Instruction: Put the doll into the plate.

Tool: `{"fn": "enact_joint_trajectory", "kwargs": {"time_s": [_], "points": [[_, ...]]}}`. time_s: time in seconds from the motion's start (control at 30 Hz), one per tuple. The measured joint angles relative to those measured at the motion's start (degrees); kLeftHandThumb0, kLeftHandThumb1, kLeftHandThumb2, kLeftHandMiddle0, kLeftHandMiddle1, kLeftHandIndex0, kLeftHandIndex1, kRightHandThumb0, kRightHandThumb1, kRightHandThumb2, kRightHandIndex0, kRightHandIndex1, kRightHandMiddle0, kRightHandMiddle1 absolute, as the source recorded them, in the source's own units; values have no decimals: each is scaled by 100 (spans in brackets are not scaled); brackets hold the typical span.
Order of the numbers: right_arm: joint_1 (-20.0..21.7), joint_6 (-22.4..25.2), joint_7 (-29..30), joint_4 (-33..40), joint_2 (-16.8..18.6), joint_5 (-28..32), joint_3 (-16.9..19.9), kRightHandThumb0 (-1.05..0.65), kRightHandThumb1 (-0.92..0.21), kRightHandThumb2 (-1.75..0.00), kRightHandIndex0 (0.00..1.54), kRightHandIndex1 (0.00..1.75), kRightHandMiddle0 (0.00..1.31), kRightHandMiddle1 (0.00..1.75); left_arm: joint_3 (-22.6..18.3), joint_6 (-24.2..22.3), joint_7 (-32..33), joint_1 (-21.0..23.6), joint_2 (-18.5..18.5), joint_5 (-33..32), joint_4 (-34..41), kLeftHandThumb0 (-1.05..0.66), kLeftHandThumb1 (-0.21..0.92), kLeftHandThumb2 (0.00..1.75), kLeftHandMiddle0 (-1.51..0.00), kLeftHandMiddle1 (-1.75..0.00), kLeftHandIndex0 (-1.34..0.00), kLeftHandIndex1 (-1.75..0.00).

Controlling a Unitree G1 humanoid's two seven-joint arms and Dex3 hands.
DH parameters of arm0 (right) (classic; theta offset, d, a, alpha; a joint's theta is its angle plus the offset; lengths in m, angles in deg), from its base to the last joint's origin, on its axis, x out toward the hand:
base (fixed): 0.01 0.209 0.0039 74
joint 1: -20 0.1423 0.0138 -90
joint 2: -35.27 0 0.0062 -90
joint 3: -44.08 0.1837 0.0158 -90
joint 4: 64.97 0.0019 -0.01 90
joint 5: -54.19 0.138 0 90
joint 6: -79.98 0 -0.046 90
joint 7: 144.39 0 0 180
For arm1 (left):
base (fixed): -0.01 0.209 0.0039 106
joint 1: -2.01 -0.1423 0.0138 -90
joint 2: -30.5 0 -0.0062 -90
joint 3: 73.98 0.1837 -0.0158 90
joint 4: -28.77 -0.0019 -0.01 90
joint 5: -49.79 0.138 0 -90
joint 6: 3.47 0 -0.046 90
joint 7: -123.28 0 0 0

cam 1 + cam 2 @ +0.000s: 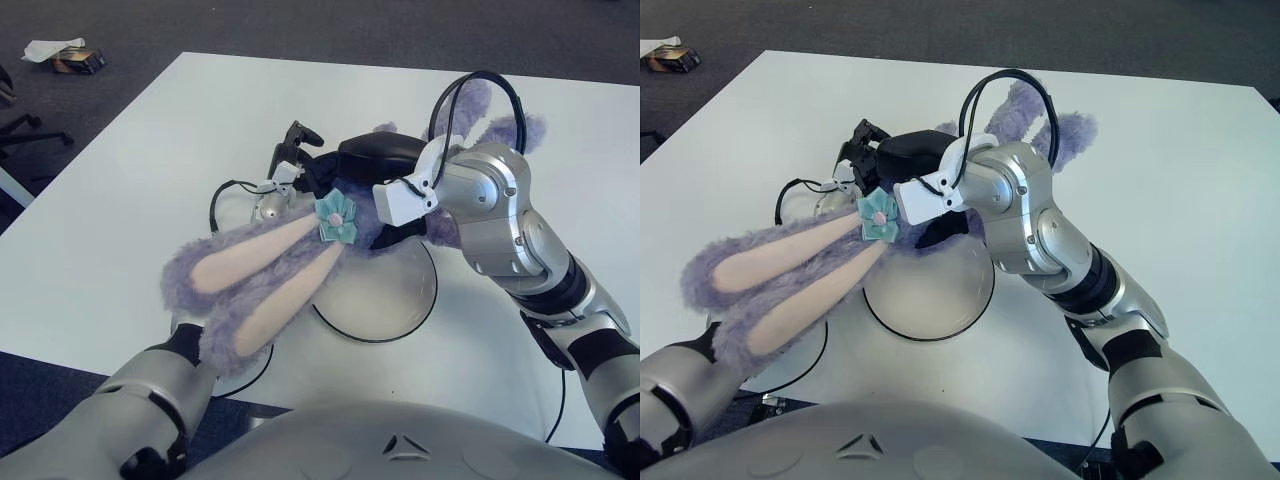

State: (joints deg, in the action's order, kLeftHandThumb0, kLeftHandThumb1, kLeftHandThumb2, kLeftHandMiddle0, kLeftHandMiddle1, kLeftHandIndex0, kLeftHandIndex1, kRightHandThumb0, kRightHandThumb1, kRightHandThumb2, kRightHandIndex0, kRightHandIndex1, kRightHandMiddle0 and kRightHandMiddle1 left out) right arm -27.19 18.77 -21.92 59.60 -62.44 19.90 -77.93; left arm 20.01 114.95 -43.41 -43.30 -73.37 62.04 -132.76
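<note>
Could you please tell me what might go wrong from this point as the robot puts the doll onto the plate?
The fluffy purple rabbit doll hangs over the white round plate, and its long ears reach past the rim, so it may land partly off it. The right robot hand and left robot hand crowd together at the doll's head, so the fingers could collide or snag the fur.

Doll (290, 265) ears overhang the plate (385, 300)'s left rim; its near side lies open
</note>
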Motion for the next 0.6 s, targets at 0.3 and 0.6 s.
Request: {"fn": "enact_joint_trajectory", "kwargs": {"time_s": [0.3, 0.6], "points": [[-258, -433, 73, 135, -70, 201, 173, -1, -17, -148, 60, 175, 59, 175, 41, 85, 20, 2, 15, 5, -6, 0, 56, 104, -33, -175, -31, -175], [-467, -1153, 431, 142, -110, 241, 294, -1, -21, -145, 58, 175, 57, 175, 39, 87, -14, 2, 16, -15, -1, 0, 56, 104, -33, -175, -31, -175]]}}
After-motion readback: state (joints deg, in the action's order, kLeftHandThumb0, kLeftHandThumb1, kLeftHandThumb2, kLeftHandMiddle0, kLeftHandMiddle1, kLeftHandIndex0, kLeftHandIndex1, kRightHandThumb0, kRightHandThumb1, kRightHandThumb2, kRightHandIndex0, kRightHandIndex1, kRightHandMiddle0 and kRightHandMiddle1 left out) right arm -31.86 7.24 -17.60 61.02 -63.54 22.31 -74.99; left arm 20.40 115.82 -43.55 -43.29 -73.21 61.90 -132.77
